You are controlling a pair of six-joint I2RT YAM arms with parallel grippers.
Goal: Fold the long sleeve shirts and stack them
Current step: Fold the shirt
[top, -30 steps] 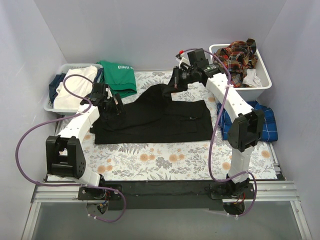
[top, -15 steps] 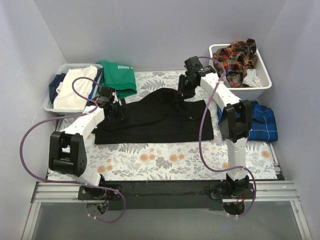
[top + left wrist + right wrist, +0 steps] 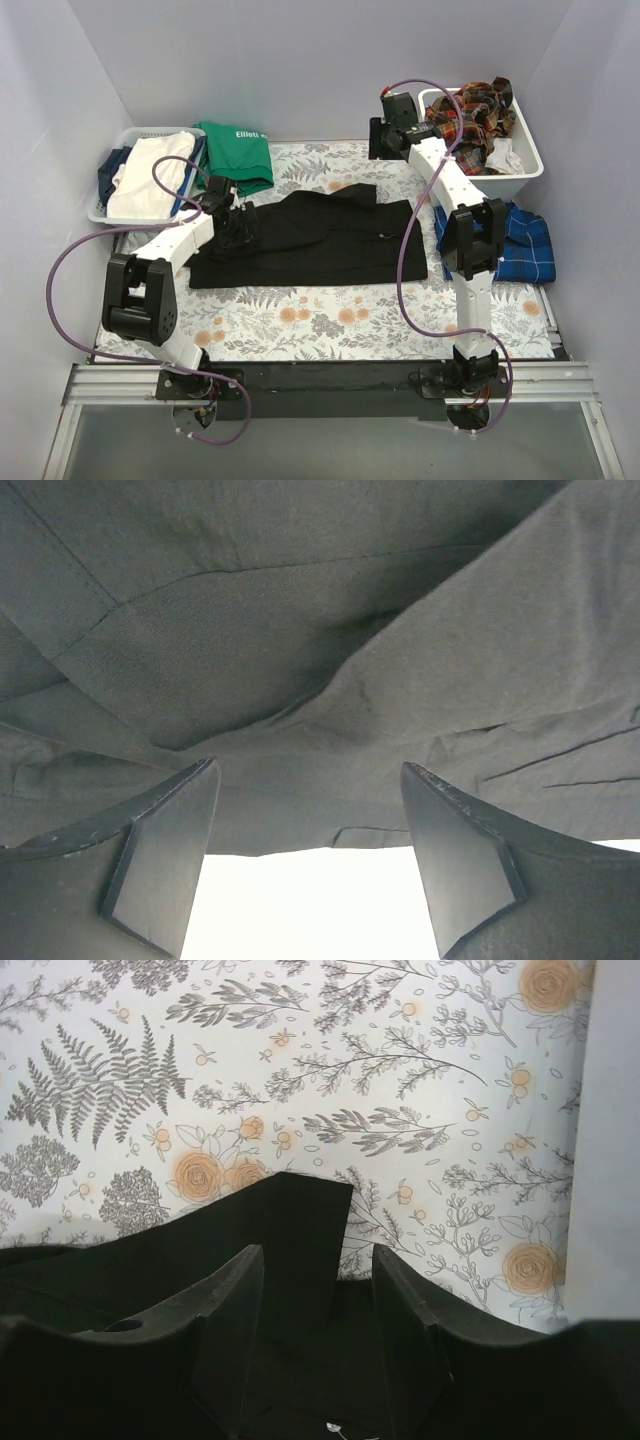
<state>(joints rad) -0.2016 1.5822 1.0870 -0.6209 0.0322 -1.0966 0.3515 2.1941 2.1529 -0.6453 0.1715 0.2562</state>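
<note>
A large black long sleeve shirt point(image 3: 320, 240) lies spread on the floral cloth, one sleeve point(image 3: 345, 195) folded across its top edge. My left gripper point(image 3: 235, 225) hovers open at the shirt's left end. In the left wrist view the fingers point(image 3: 170, 850) stand apart, black cloth point(image 3: 300, 630) just beyond them. My right gripper point(image 3: 377, 148) is open and raised near the back, holding nothing. The right wrist view shows the sleeve end point(image 3: 300, 1220) lying below that gripper point(image 3: 318, 1252). A blue plaid shirt point(image 3: 525, 245) lies at the right. Red-orange plaid shirts point(image 3: 480, 110) fill a bin.
A white bin point(image 3: 525, 165) stands at the back right. A grey basket point(image 3: 105, 205) of white and dark cloth sits at the back left, with a folded green top point(image 3: 240, 155) beside it. Walls close in on three sides.
My right gripper opened and let go of the black sleeve, which now lies on the shirt. The right arm lowered and drew back. The left gripper shifted slightly right over the shirt.
</note>
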